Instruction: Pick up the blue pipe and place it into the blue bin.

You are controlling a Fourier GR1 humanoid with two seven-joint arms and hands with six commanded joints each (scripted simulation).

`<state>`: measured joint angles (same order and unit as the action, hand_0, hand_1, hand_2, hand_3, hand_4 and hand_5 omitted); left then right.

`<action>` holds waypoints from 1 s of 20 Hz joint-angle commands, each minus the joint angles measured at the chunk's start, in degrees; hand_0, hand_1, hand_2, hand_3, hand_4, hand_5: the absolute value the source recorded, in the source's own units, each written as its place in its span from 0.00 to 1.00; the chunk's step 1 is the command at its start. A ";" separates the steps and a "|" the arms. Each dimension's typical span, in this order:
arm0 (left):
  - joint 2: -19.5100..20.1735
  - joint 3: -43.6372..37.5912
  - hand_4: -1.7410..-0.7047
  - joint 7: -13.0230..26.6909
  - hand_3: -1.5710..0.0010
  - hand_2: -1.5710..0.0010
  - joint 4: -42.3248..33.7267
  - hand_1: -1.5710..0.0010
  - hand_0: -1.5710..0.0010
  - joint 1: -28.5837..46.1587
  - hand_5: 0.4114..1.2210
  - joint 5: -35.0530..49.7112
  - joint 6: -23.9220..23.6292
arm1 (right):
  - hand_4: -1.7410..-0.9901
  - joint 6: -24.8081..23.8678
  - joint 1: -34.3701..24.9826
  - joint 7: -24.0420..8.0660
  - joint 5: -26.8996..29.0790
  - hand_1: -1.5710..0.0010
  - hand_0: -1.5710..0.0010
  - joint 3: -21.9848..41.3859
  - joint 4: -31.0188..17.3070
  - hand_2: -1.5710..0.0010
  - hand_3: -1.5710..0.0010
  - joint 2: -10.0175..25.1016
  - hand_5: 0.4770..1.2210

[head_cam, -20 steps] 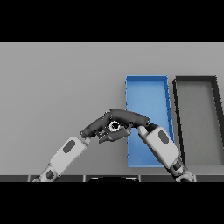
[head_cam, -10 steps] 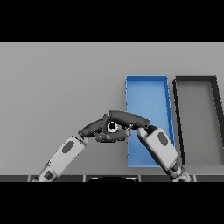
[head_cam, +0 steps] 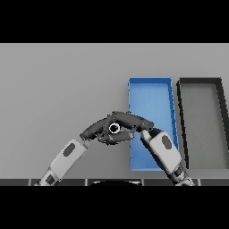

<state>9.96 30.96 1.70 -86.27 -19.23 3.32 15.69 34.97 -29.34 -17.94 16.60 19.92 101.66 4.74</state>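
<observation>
Both hands (head_cam: 117, 127) meet, grip unclear; blue bin (head_cam: 150, 96) and black bin (head_cam: 202, 125) alongside.

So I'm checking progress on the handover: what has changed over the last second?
Little has changed. The two hands, left hand and right hand, stay together just left of the blue bin and have barely moved. A ring-shaped end, probably the pipe's, can be made out between them. The blue bin and the black bin have not moved.

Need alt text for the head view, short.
Both hands, left hand and right hand, meet just left of the blue bin, closed around a small ring-ended object, probably the pipe. A dark bin sits right of the blue one on the grey table.
</observation>
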 commanded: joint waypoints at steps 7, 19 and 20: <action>0.39 0.70 0.84 2.46 1.00 1.00 -1.07 1.00 1.00 0.70 0.15 -0.59 -0.40 | 0.33 -7.90 -5.50 -11.94 22.62 0.00 0.00 -4.12 0.53 0.00 0.00 -0.36 1.00; 2.08 0.52 0.85 1.85 1.00 1.00 -2.10 1.00 1.00 1.70 0.09 -0.11 0.68 | 0.32 -18.62 -29.42 -8.56 27.13 0.00 0.00 -15.90 -10.26 0.00 0.00 9.37 1.00; 1.82 0.49 0.85 2.96 1.00 1.00 -2.49 1.00 1.00 1.45 0.09 -0.10 0.26 | 0.32 -18.95 -29.80 -7.78 25.18 0.00 0.00 -16.60 -12.23 0.00 0.00 10.55 1.00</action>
<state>11.76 31.45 4.63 -88.77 -17.80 3.22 15.94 15.95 -59.14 -25.81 41.78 3.27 89.36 15.34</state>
